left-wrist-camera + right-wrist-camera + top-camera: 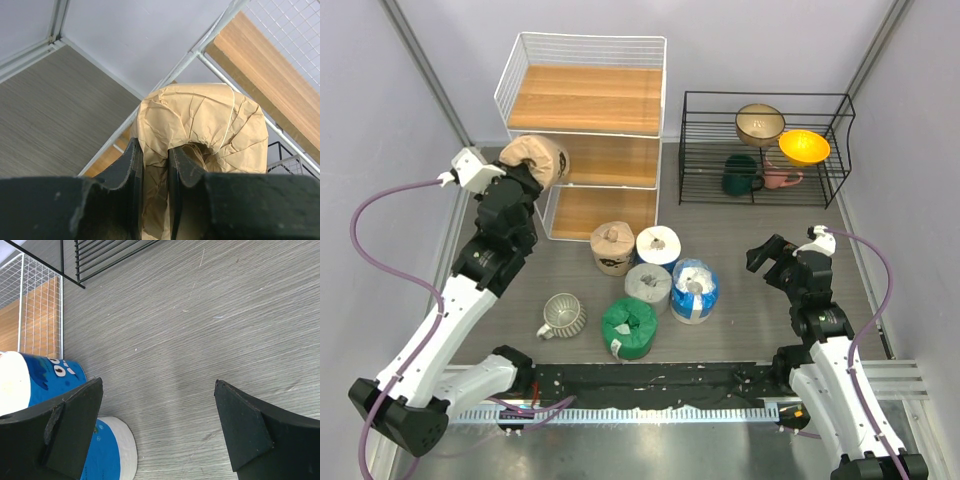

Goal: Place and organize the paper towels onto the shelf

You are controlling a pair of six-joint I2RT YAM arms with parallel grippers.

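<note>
Left hand had a tan roll pinched, up at the shelf left corner, roughly middle-tier height I think. Needed swinging in over the board next. Right hand gaped wide, idle

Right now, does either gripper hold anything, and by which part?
The left gripper pinches a tan roll by its wrapped wall, one finger seemingly in the core hole. The right gripper is open and holds nothing.
</note>
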